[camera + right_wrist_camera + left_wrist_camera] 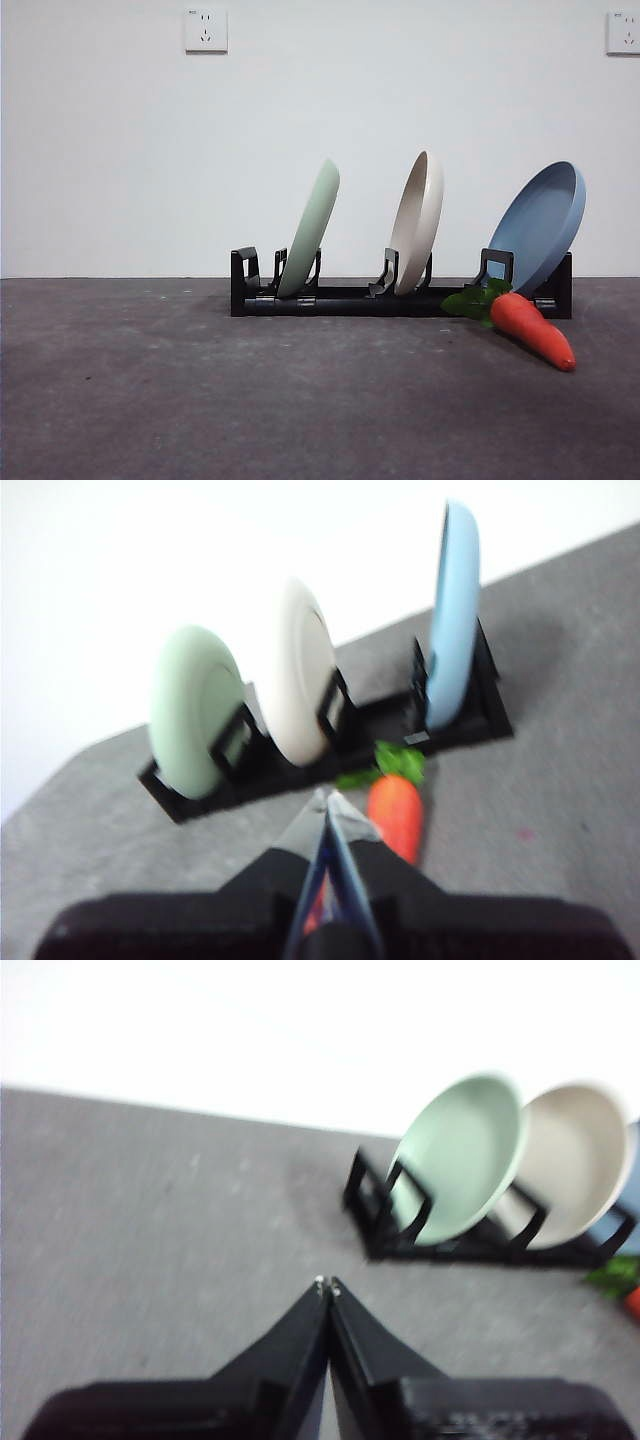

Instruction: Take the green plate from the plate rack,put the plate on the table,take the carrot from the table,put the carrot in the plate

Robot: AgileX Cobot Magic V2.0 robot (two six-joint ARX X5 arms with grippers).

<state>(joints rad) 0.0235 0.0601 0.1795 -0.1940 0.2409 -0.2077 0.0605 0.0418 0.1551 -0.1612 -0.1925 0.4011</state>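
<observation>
The green plate [311, 226] leans upright in the left slot of the black plate rack [400, 297], which stands on the grey table [200, 390]. The carrot [532, 328] lies on the table in front of the rack's right end, leaves toward the rack. My left gripper [327, 1284] is shut and empty, hanging above the table short of the green plate [462, 1153]. My right gripper [327, 798] is shut and empty too, above and just short of the carrot [397, 812], whose tip its jaws hide. Neither arm shows in the front view.
A cream plate [419, 222] stands in the rack's middle slot and a blue plate [541, 223] leans in the right one. A white wall with two sockets rises behind the table.
</observation>
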